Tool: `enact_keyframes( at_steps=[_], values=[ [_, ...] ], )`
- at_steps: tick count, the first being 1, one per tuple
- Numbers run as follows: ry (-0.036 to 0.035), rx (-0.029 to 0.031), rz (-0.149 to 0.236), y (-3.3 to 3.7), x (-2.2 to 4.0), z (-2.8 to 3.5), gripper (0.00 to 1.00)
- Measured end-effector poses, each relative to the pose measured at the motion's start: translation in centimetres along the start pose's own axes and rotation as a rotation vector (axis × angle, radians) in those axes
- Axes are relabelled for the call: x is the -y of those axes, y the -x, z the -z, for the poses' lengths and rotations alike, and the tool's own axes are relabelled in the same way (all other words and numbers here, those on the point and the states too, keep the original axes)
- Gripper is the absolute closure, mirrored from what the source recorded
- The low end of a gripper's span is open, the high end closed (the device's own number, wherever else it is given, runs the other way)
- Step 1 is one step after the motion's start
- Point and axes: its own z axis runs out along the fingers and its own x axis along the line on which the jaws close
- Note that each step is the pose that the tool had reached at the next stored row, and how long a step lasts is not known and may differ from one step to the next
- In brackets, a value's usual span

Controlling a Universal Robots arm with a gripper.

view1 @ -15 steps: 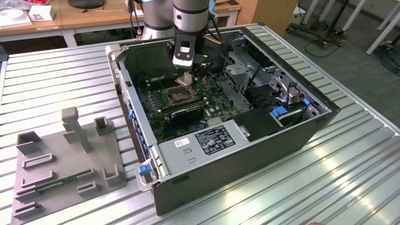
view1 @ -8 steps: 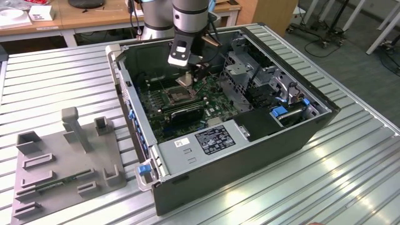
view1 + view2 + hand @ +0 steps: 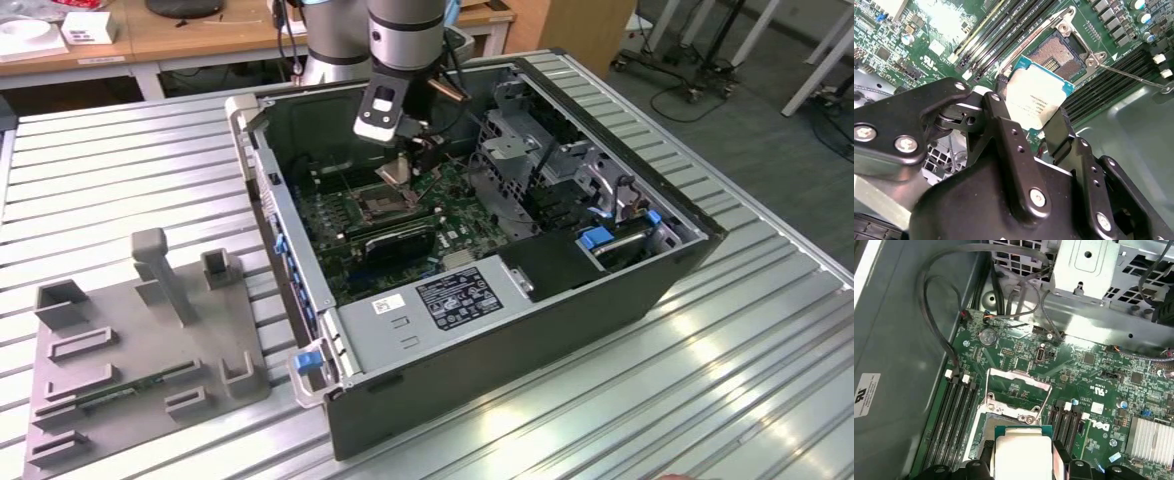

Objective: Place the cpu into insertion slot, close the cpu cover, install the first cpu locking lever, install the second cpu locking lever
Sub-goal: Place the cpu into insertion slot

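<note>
We have the gripper [image 3: 1028, 116] pinching the cpu [image 3: 1038, 90] by its edges, sparing the contacts, poised close by the slot [image 3: 1058, 54]; cover [image 3: 1015, 386] stands open to admit it

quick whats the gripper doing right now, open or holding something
gripper: shut on the cpu, fingers on two opposite edges, close by the open insertion slot, not seated.
</note>
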Motion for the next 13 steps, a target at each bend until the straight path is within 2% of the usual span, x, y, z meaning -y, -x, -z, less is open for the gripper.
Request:
enact_keyframes(
  at_steps=[1, 4, 6, 9, 13],
  values=[
    [-0.0061, -0.0022, -0.001, -0.01, 0.00, -0.03, 0.46],
    [-0.0539, -0.0153, -0.003, 0.01, -0.03, -0.04, 0.46],
    [-0.0575, -0.0167, -0.004, 0.01, -0.02, -0.04, 0.46],
    [-0.0586, -0.0172, -0.008, 0.01, -0.02, -0.06, 0.46],
    [-0.0560, -0.0117, -0.073, 0.02, -0.01, -0.19, 0.46]
  ],
)
